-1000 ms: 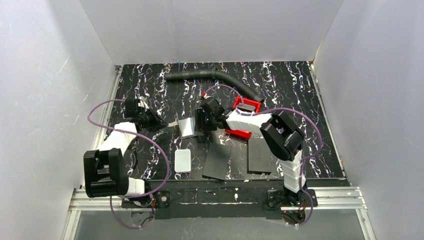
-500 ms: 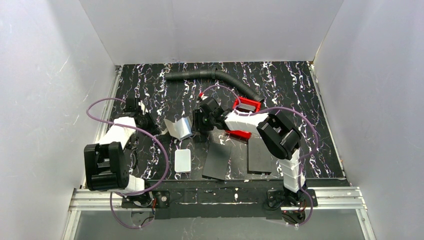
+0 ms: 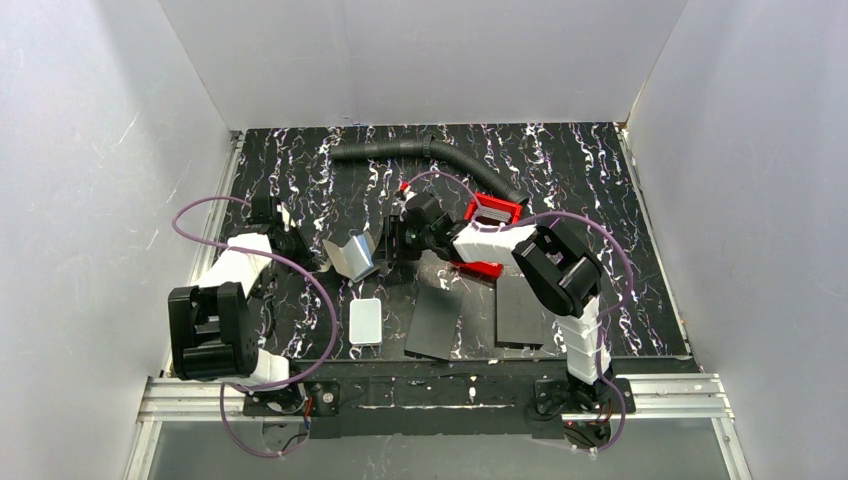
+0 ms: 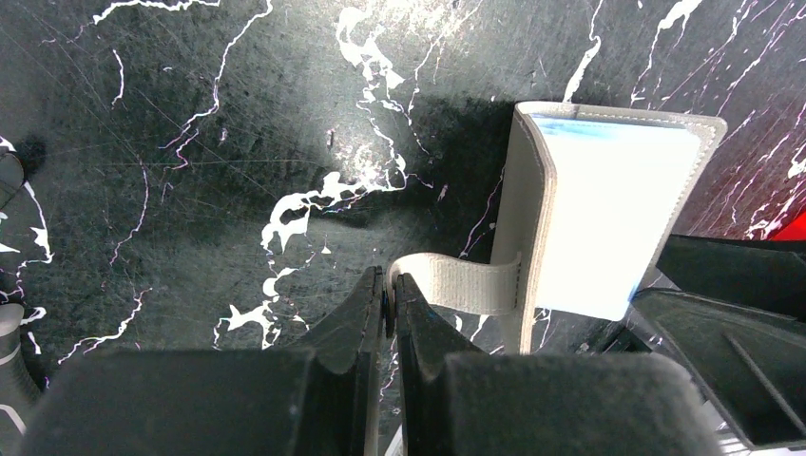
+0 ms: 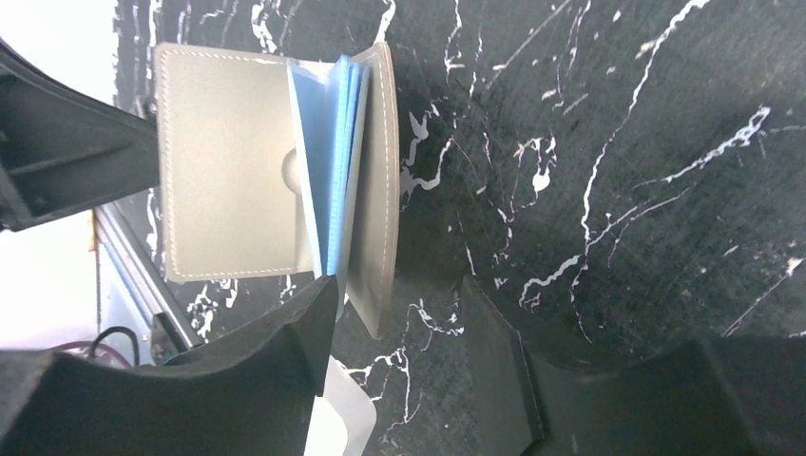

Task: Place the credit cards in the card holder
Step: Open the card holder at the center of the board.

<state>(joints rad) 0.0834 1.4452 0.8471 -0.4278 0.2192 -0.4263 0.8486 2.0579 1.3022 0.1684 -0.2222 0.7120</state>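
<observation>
Left wrist view: the left tool is pinched tight on the clasp tab of the card holder, apparently pulling one cover aside so it stands open on the table between the arms. The right tool straddles the other cover's edge with its jaws apart, gripping nothing, probably to steady it. The credit cards lie in the red tray off to the right.

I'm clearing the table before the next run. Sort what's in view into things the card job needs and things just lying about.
For the job:
- card holder, its tab pinched by the left gripper
- credit cards, stacked in the red tray
- right gripper, open astride the holder's cover

Lying about:
- red tray
- white box
- two black panels
- black hose
</observation>
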